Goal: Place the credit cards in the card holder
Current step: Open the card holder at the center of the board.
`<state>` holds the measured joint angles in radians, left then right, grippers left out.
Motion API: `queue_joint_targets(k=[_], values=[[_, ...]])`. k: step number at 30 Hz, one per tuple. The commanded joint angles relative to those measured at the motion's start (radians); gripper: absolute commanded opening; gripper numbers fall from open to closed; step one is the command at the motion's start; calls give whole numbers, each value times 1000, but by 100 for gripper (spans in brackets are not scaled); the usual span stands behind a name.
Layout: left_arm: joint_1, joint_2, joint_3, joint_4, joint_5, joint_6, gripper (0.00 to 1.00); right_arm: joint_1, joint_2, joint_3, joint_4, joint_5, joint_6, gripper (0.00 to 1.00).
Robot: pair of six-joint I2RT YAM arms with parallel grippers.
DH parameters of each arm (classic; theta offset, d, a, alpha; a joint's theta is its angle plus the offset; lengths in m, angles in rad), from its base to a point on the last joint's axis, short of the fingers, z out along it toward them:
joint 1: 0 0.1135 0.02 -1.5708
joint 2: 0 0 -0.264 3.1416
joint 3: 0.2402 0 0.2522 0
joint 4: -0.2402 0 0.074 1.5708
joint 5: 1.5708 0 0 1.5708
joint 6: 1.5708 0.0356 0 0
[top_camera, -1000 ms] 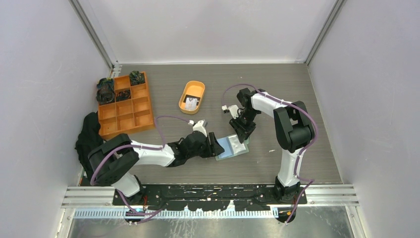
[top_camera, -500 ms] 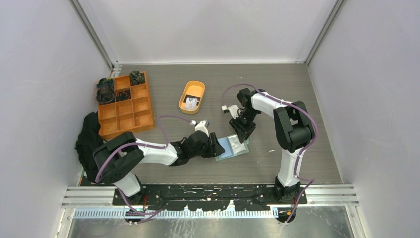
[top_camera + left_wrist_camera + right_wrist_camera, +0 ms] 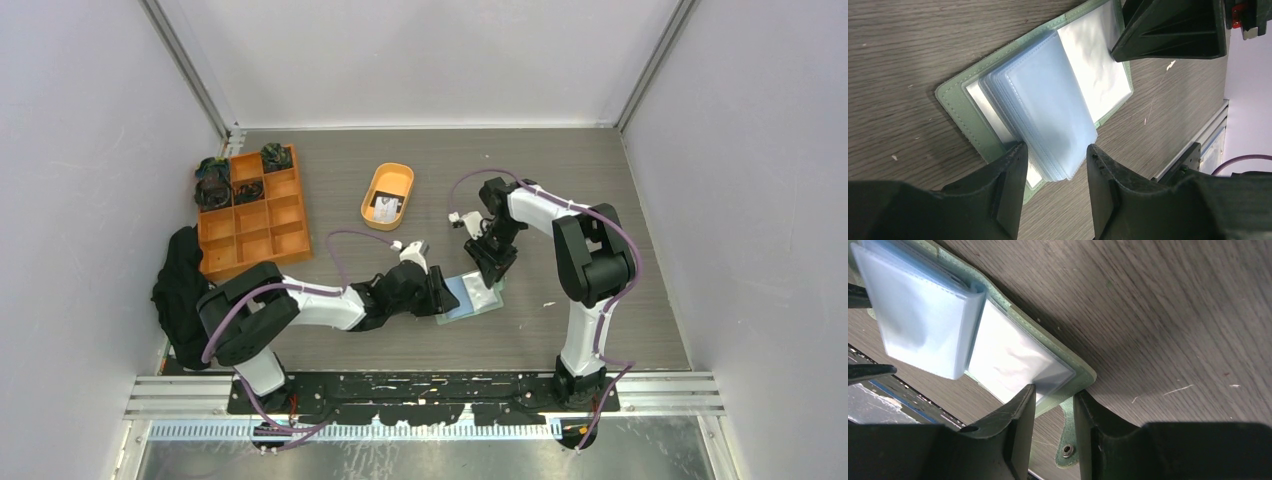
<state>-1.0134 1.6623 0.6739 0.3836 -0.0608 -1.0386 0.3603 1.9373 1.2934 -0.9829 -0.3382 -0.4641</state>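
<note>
The card holder (image 3: 954, 101) is lying open on the bench (image 3: 640, 200), cover down, between the two arms, with its stack of clear sleeves (image 3: 1048, 105) folded over to one side. The left jaws are standing about half open, straddling the near edge of that stack, with one fingertip (image 3: 1010, 170) overlapping the green rim. Whether the pads are pressing the plastic yet, I cannot tell. The right jaws are narrowly parted at the corner of the opposite leaf, just beside the snap tab (image 3: 1065, 440). They seem to be pinning the leaf rather than pinching it (nothing there is lifting off the wood). The credit cards (image 3: 386, 207) appear to be waiting in the orange oval tray (image 3: 398, 172), well apart from the holder, so neither arm is carrying a card.

The step in hand looks like parting the sleeves to open a pocket. Doing it well means taking only the top sleeve or two and closing gently so the slick plastic is not squirting out. The lift should be swinging about the spine while the right side is holding the cover flat.

Room is tight across the holder, since the two sets of fingers are working near one another. The left should therefore be peeling toward its own side. Bare bench is lying open to the right and toward the near rail. The orange grid organiser (image 3: 250, 205) and a dark cloth (image 3: 180, 285) are sitting well off to the left, out of the way.
</note>
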Motion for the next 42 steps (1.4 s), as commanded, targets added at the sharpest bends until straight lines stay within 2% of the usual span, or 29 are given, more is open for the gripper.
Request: queue_joint_targets(k=[1, 13, 23, 34, 42], values=[[-4, 17, 58, 50, 21, 15, 47, 3, 1, 28, -19, -38, 7, 39], [-4, 66, 126, 71, 56, 26, 45, 3, -1, 29, -23, -48, 7, 38], [-4, 64, 144, 83, 83, 39, 35, 3, -1, 32, -25, -52, 5, 38], [-8, 36, 127, 113, 86, 41, 28, 4, -1, 33, -28, -56, 5, 38], [-10, 27, 124, 144, 75, 49, 28, 3, 0, 35, -32, -66, 5, 38]])
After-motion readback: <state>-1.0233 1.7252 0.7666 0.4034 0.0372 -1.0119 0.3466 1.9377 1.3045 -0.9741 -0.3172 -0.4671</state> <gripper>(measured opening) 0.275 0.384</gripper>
